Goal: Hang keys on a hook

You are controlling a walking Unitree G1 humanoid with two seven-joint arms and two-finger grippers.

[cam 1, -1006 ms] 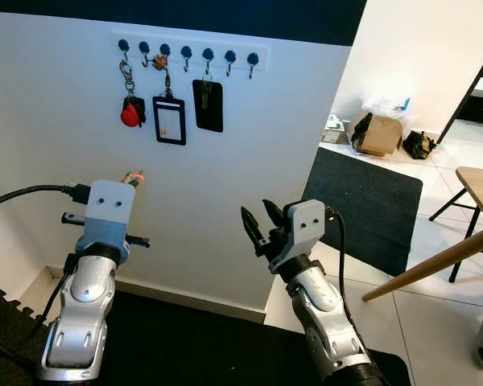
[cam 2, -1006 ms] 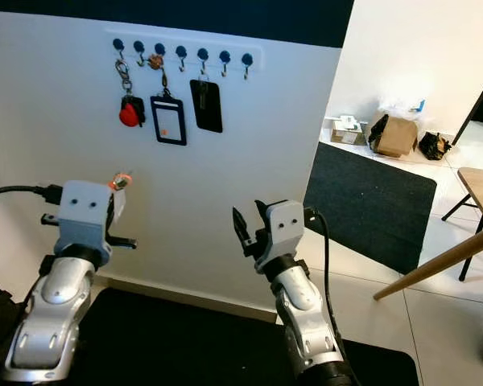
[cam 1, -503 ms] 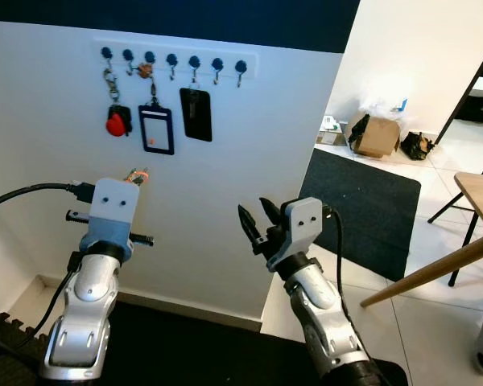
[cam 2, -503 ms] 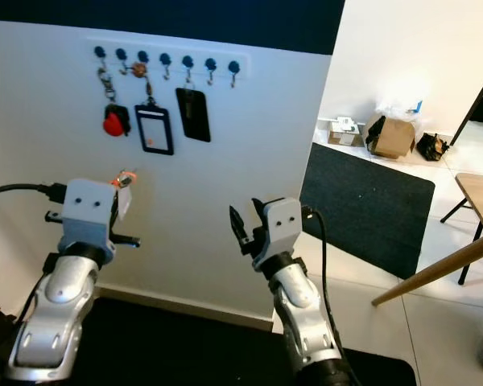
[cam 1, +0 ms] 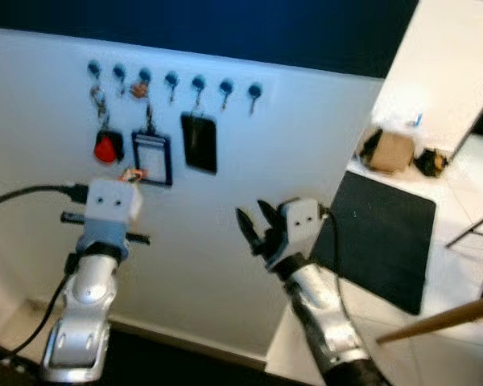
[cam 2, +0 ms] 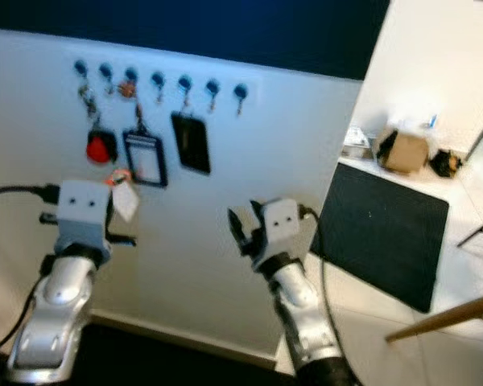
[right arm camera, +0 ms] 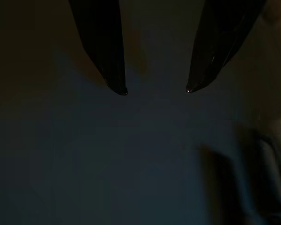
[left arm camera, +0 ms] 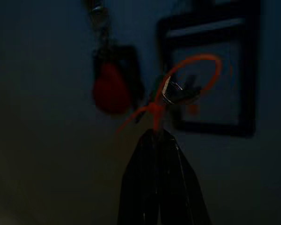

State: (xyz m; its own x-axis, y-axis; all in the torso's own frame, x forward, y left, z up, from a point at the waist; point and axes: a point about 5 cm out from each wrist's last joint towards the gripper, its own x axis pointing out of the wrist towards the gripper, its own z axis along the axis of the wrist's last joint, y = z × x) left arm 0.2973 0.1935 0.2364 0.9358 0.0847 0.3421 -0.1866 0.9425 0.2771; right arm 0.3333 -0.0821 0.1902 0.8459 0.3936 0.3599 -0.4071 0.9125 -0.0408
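A white rack of several blue-knobbed hooks is fixed high on the white wall. From its left hooks hang a red fob, a black-framed badge holder and a black card; the hooks on the right are bare. My left gripper is shut on an orange loop holding the keys, raised just below the badge holder, and the loop peeks above the wrist housing. My right gripper is held up to the right, open and empty.
The wall ends on the right at a doorway with a dark rug on the tiled floor. A cardboard box sits beyond it. A wooden table leg juts in at the lower right.
The whole picture has shifted and blurred, so the camera moved. The left gripper with the keys now stands higher against the wall, close under the badge holder. The right gripper stays open.
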